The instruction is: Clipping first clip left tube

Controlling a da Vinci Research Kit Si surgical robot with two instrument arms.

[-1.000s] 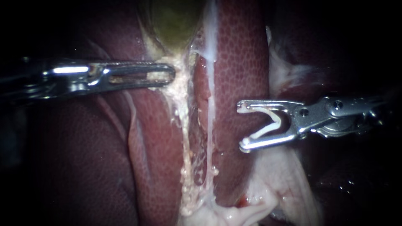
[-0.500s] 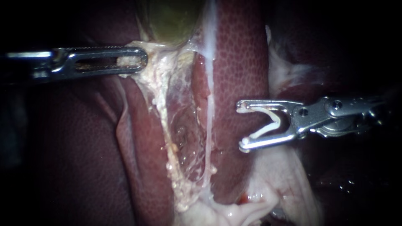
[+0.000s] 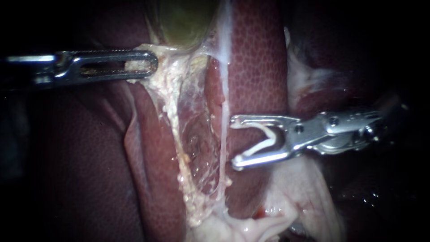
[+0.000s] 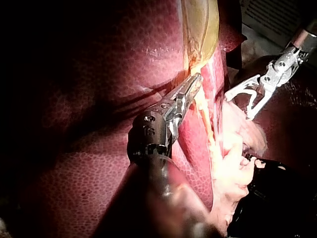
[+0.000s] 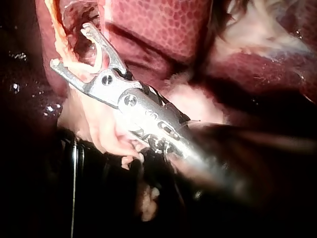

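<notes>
The left tube (image 3: 180,177) is running down from the gallbladder (image 3: 183,22) across the liver (image 3: 255,67) as a pale, lumpy, yellowish strand, with a thinner whitish tube (image 3: 222,134) just to its right. Your left instrument (image 3: 150,66) is clamping pale tissue (image 3: 136,66) at the strand's upper end, unmoved since half a second ago. Your right instrument (image 3: 234,142) is now sitting closer in. Its jaws are gaping wide and carrying an open white clip (image 3: 262,145), with the tips just beside the thinner tube.

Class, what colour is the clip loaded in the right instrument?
The clip is white; the endoscope view shows it best.
</notes>
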